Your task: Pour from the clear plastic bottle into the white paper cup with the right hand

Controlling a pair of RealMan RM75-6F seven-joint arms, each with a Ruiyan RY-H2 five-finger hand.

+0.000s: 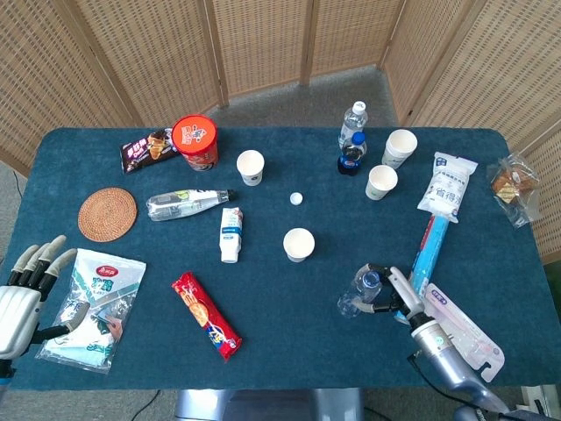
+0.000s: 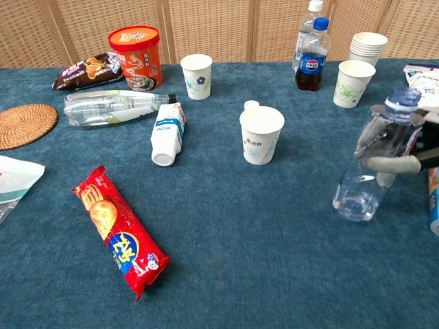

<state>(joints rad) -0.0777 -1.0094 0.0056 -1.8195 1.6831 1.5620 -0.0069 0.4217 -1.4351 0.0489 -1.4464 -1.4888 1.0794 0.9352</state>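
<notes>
Woven wicker folding screens [image 1: 263, 39], grey floor [image 1: 342, 88], blue-clothed table [image 1: 289, 342]

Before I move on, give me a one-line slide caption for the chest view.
Right hand holds the uncapped clear bottle tilted above the table, right of the white paper cup.
</notes>
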